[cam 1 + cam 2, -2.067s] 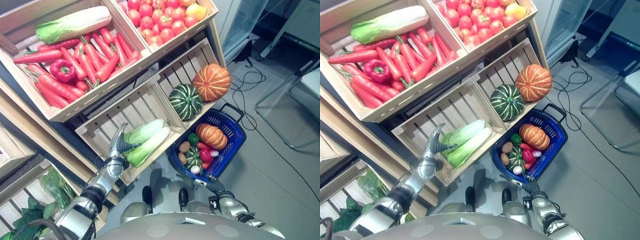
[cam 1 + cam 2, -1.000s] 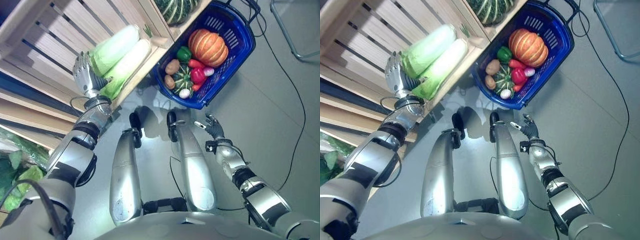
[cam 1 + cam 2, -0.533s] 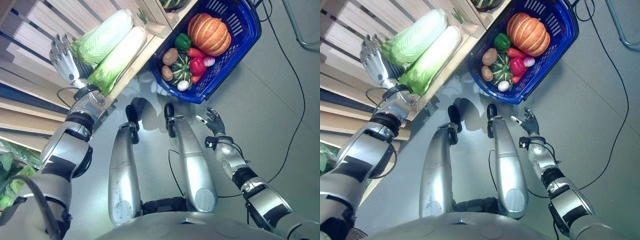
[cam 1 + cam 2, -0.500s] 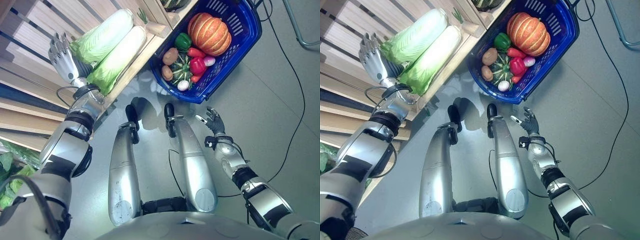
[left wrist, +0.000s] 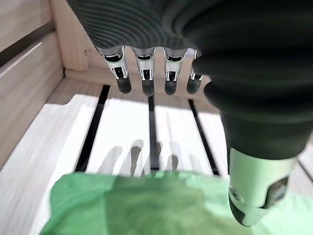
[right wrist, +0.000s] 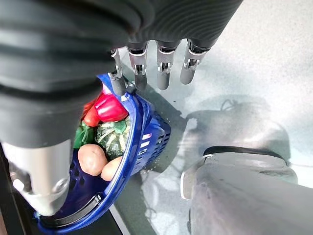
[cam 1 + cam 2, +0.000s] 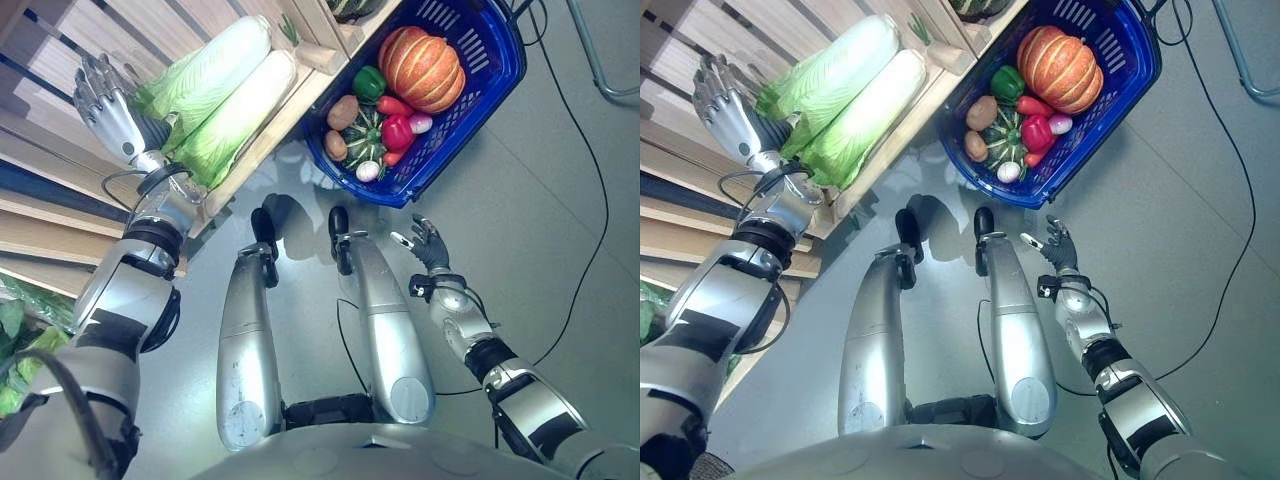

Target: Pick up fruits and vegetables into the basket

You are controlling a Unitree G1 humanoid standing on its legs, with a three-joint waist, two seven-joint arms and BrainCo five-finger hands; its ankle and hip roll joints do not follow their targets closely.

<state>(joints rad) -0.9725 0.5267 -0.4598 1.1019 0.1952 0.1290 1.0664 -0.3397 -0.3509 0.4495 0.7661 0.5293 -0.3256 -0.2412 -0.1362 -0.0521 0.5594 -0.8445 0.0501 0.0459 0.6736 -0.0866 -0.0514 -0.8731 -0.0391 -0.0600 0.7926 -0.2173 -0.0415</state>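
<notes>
I see the left robot hand (image 7: 108, 103) raised inside the wooden crate (image 7: 60, 60), fingers (image 5: 144, 73) straight and spread, holding nothing. Two cabbages (image 7: 225, 95) lie just beside it on the crate slats, leafy ends toward the palm; I can't tell if it touches them. The right robot hand (image 7: 428, 245) hangs low over the floor (image 7: 560, 200), fingers loosely open, empty. The blue basket (image 7: 500, 80) sits on the floor ahead of the right robot hand, close to it. In it: an orange pumpkin (image 7: 428, 67), green pepper (image 7: 369, 82), red pepper (image 7: 397, 130), small striped squash (image 7: 364, 150), potatoes (image 7: 342, 112).
</notes>
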